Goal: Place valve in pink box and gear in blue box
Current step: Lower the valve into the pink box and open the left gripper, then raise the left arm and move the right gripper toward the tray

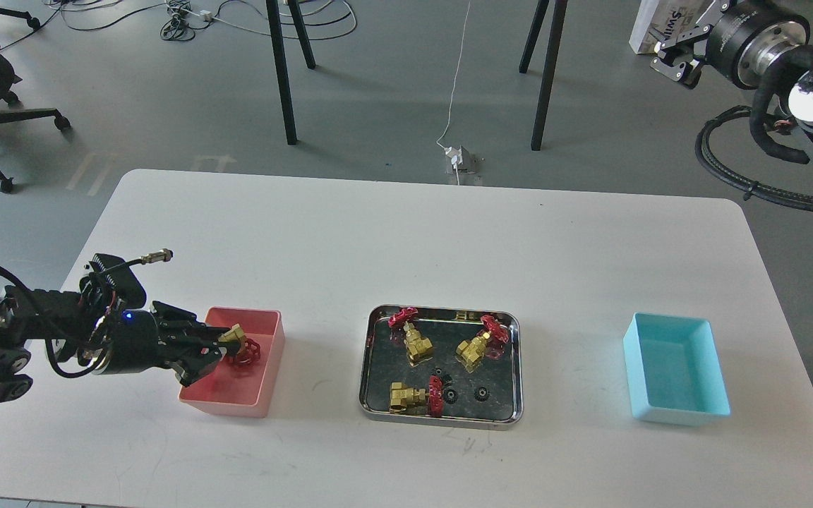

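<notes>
Left gripper (pixel 219 347) reaches in over the pink box (pixel 265 374), its fingers clamped on a valve (pixel 241 346) whose red handwheel hangs inside the bin. Three more valves and the small black gears (pixel 464 394) lie in the steel tray (pixel 442 418) at mid-table. Well to the right sits the blue box (pixel 675 413). Up in the far corner, the right gripper (pixel 673 56) has its fingers spread wide open.
</notes>
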`<state>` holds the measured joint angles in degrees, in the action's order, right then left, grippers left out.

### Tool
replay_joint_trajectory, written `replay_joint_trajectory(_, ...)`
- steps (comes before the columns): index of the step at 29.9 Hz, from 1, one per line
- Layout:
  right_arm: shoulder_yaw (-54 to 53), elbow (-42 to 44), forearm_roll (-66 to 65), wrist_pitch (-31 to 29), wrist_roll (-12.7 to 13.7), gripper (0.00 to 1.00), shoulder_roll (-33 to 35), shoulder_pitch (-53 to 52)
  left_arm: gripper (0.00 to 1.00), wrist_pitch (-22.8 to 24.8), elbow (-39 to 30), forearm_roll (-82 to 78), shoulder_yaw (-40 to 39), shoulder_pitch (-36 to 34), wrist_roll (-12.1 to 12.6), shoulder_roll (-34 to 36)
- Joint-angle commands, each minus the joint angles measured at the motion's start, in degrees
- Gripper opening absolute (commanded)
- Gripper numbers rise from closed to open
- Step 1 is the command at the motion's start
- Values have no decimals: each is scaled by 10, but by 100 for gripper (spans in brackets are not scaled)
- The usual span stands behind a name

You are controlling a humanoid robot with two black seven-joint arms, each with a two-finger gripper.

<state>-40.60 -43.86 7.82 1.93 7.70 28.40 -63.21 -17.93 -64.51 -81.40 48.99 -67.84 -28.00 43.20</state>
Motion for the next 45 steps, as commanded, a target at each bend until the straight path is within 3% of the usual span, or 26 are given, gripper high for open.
replay_joint_trajectory(1,0,0,0,0,0,99,0,0,36,0,0,-1,1,3,0,0)
replay_joint_trajectory(9,-1,0,0,0,0,99,0,5,44,-3,-4,0,-15,4,0,3)
replay_joint_trajectory(16,-18,-1,0,-7,-6,99,0,18,61,17,-21,8,-128,-3,0,64)
replay_joint_trajectory(19,-26,-1,0,-46,-3,99,0,27,63,101,-40,25,-229,-5,0,89)
replay_joint_trajectory(23,4,-3,-12,-155,27,99,31,24,68,278,-91,154,-387,15,0,104)
replay_joint_trajectory(26,72,-42,-22,-204,59,100,58,9,73,381,-106,305,-480,37,0,80)
replay_joint_trajectory(29,157,-107,-127,-215,62,100,84,-29,75,446,-106,453,-571,51,0,26)
replay_joint_trajectory(36,307,-281,-510,-299,61,100,93,-75,80,453,-106,714,-705,111,0,-80)
replay_joint_trajectory(40,415,-392,-594,-299,67,99,90,-117,82,441,-102,715,-745,158,0,-151)
replay_joint_trajectory(45,578,-452,-637,-299,82,96,40,-193,85,386,-88,711,-740,174,0,-231)
